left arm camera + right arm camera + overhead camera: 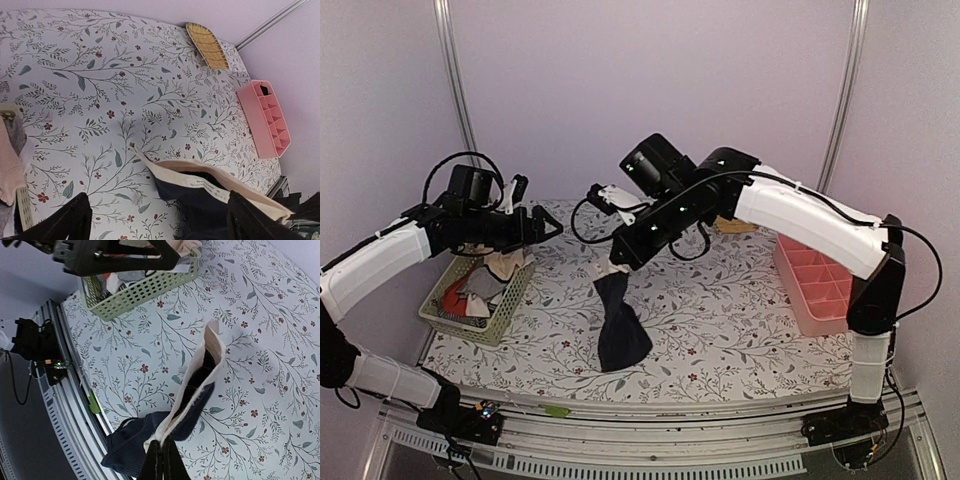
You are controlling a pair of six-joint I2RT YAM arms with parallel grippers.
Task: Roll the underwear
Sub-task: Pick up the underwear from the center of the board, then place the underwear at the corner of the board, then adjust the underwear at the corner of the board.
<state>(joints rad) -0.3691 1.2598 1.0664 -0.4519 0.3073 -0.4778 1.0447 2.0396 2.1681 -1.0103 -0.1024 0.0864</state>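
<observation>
Top external view: right end effector (612,266) grips one dark underwear (622,330); left end effector (538,226) gapes, released, near one basket (480,330); one pink tray (815,290).

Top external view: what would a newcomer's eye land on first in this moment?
The dark underwear with a beige waistband, dangling mid-table from the shut right gripper, its lower end on the floral cloth. Then the left gripper, open by the green basket of more garments at the left, and the pink divided tray at the right edge.
</observation>
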